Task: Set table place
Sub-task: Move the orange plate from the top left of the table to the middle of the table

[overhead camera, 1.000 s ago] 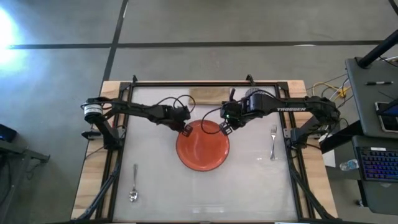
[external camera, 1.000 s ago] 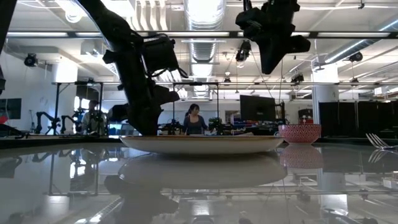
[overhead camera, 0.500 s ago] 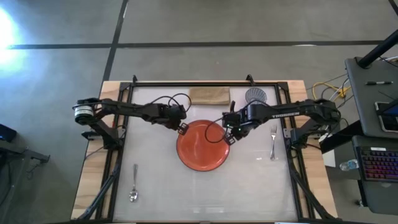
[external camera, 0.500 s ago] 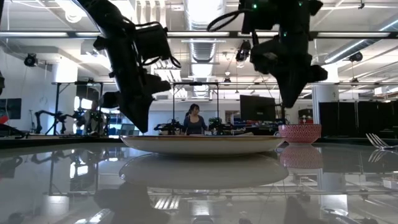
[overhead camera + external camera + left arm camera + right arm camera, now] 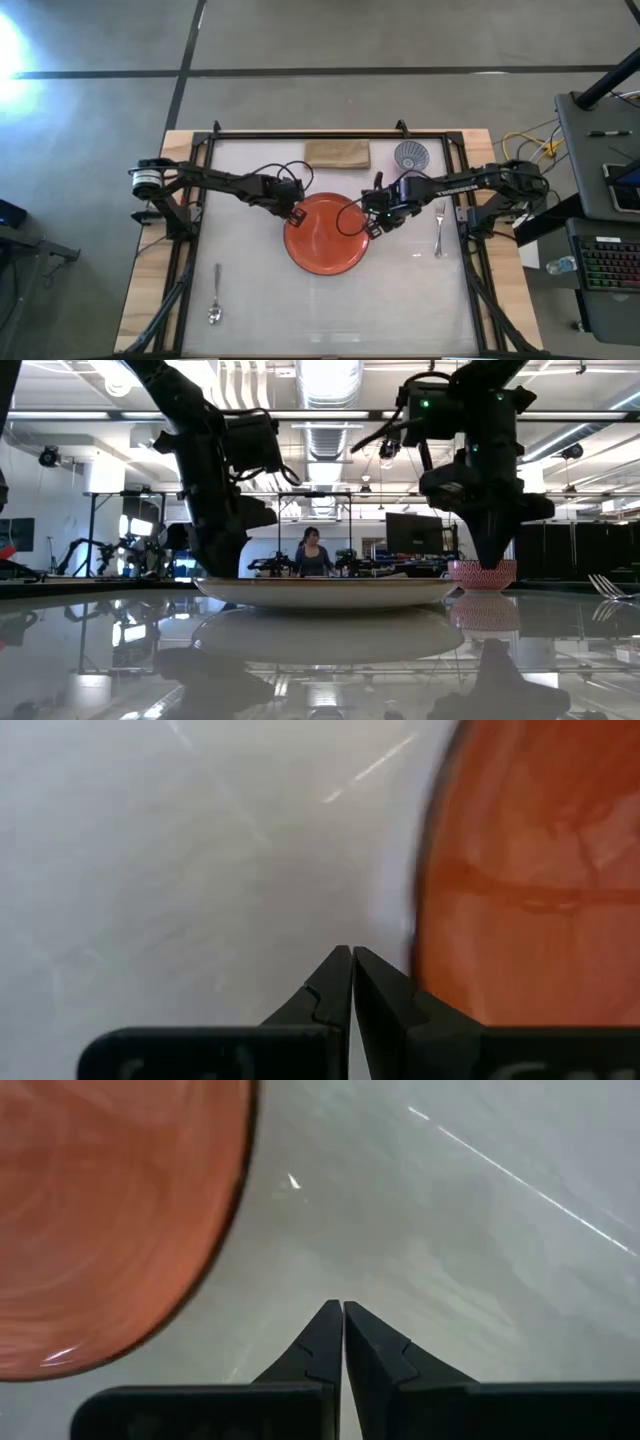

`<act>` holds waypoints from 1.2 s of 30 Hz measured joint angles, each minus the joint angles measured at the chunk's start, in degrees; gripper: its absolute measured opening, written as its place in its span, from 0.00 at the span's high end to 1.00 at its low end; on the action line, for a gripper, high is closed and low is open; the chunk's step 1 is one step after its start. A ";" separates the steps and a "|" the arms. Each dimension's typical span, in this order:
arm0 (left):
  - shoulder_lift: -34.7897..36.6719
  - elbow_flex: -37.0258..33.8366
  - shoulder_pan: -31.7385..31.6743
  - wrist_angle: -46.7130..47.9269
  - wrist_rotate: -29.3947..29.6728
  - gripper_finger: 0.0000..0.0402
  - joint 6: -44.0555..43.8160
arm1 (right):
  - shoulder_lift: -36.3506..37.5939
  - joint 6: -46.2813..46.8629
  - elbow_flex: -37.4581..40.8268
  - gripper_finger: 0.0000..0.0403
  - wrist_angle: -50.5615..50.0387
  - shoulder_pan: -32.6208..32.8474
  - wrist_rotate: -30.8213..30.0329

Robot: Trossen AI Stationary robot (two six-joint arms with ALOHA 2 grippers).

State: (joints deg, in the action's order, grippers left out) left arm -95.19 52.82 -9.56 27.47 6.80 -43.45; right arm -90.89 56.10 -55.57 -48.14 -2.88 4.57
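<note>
A red plate (image 5: 326, 235) lies flat on the white table (image 5: 260, 300), near its middle. My left gripper (image 5: 297, 212) is shut, pointing down right beside the plate's far left rim (image 5: 425, 910). My right gripper (image 5: 368, 225) is shut and empty, low over the bare table just off the plate's right rim (image 5: 240, 1180). In the low view my left arm (image 5: 215, 510) comes down at the plate's left end and my right arm (image 5: 490, 510) at its right end. My left gripper's shut fingers (image 5: 385, 995) point down beside the plate's far left rim. I cannot tell whether they touch it.
A fork (image 5: 439, 228) lies right of the plate and a spoon (image 5: 215, 295) at the near left. A brown napkin (image 5: 338, 153) and a patterned bowl (image 5: 411, 154) sit at the far edge. Bare table lies on the near side of the plate.
My right gripper has gone down and toward the table's right and near edges, from over the plate's far rim to beside its right rim; its arm has swung off the bowl. My left gripper rose a little, then came back down by the left rim. The plate has stayed put.
</note>
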 joint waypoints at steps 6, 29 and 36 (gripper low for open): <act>-0.45 0.00 1.79 -0.55 -0.68 1.00 -1.29 | 0.00 1.40 2.79 0.98 4.02 0.79 1.58; -0.08 0.20 5.89 -2.62 -1.59 1.00 -4.47 | 0.00 2.44 6.95 0.98 12.25 2.28 3.36; -0.08 0.20 6.41 -2.34 -1.53 1.00 -4.47 | -0.02 3.24 7.08 0.98 14.12 3.04 2.17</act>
State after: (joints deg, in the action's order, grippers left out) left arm -95.26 53.01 -3.15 25.12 5.27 -47.92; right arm -90.91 59.34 -48.49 -34.02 0.16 6.75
